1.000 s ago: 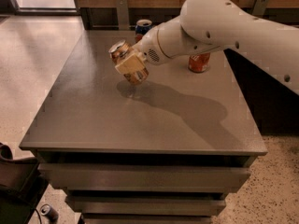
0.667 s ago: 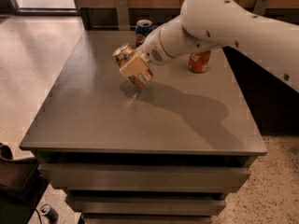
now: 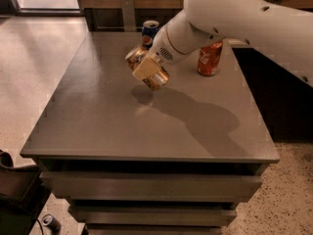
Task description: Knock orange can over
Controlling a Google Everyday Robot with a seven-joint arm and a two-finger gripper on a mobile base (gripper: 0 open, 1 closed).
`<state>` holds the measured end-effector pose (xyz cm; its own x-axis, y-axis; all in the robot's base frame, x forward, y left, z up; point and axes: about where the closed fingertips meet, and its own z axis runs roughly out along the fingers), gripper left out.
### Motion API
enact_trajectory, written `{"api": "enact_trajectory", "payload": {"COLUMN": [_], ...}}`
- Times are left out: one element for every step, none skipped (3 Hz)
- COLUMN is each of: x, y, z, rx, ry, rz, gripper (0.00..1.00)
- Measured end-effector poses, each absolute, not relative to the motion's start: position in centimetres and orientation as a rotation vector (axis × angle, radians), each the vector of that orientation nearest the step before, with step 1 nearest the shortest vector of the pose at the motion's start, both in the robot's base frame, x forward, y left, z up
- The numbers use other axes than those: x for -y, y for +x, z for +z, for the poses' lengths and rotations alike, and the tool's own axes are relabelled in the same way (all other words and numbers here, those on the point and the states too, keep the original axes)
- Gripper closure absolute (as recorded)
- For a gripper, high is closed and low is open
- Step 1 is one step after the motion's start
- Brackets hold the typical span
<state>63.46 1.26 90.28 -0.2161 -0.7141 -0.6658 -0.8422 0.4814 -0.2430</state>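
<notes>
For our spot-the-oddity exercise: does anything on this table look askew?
Yes: the orange can tilts steeply in the gripper over the table, above its shadow, while the blue can and red can stand upright.

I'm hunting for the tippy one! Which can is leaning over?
The golden-orange can, held tilted in the gripper over the table. The blue can and the red can behind it both stand upright.

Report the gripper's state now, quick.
Gripper: jaws closed on the orange can, holding it tilted just above the table.
</notes>
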Motion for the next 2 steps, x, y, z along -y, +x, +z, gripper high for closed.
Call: {"api": "enact_trajectory", "payload": {"x": [-0.9,-1.3], "y": [63.2,63.2], "z": [90.0,88.0], "rx": [-2.033,-2.086], "ry": [-1.33,-1.393], "rz": [0.146,0.113], "gripper": [1.0,1.0]}}
